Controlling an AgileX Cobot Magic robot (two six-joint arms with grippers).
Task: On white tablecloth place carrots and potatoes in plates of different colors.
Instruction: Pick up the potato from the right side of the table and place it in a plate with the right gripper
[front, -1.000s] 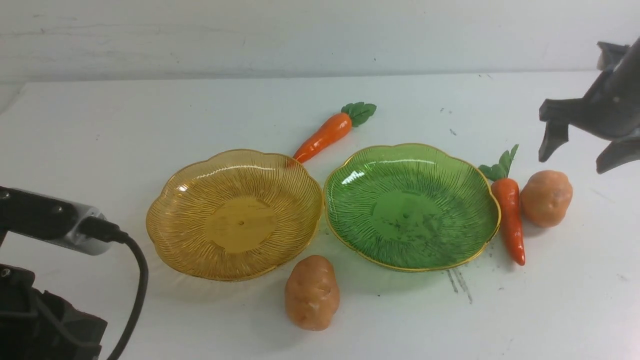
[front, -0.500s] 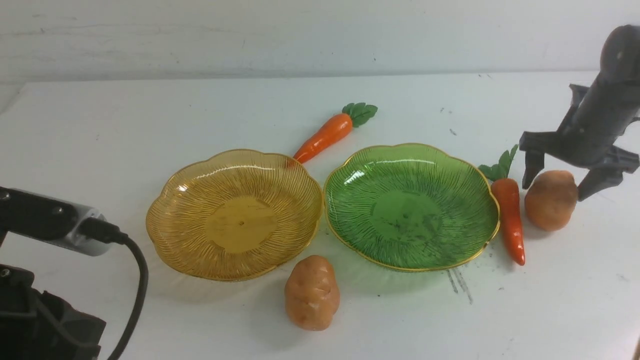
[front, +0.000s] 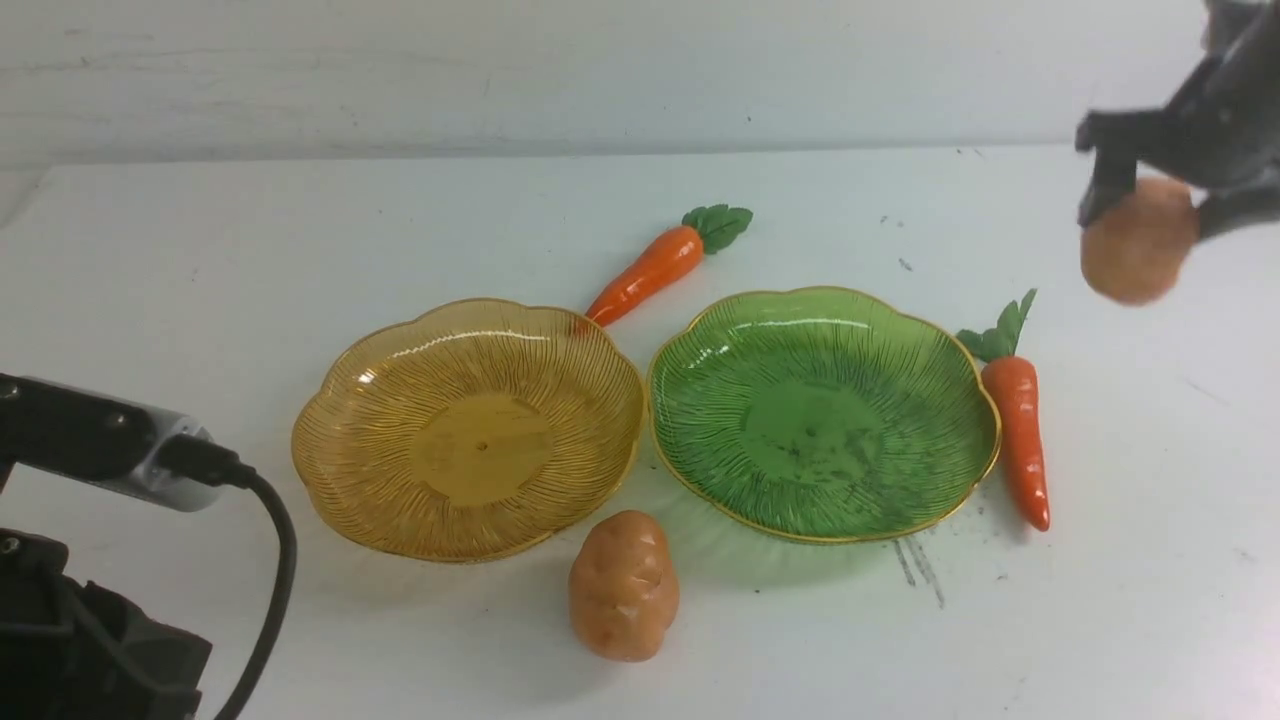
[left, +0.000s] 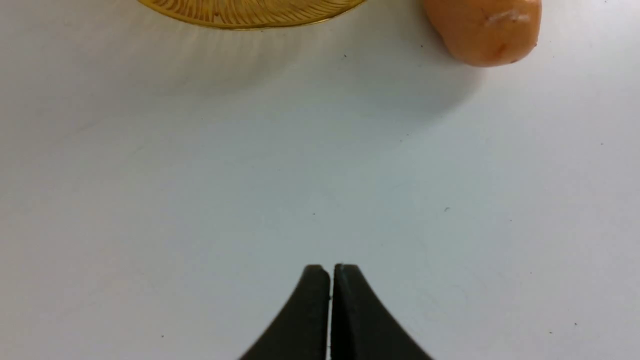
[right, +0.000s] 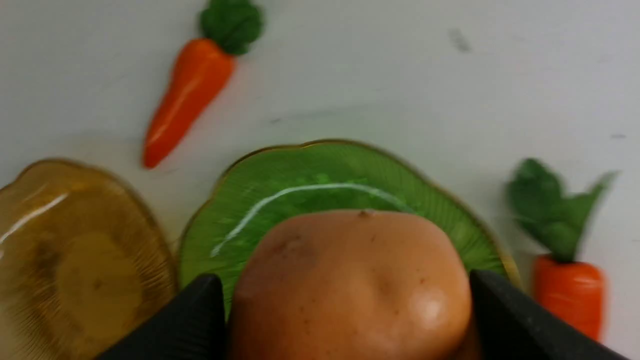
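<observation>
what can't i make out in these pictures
- left gripper: cut off by the bottom edge of the left wrist view; its jaw tips are out of the front view
- amber plate: mostly cut off in the left wrist view, top edge
- held potato: underside cut off by the right wrist view's bottom edge
- green plate: its middle is hidden behind that potato in the right wrist view
</observation>
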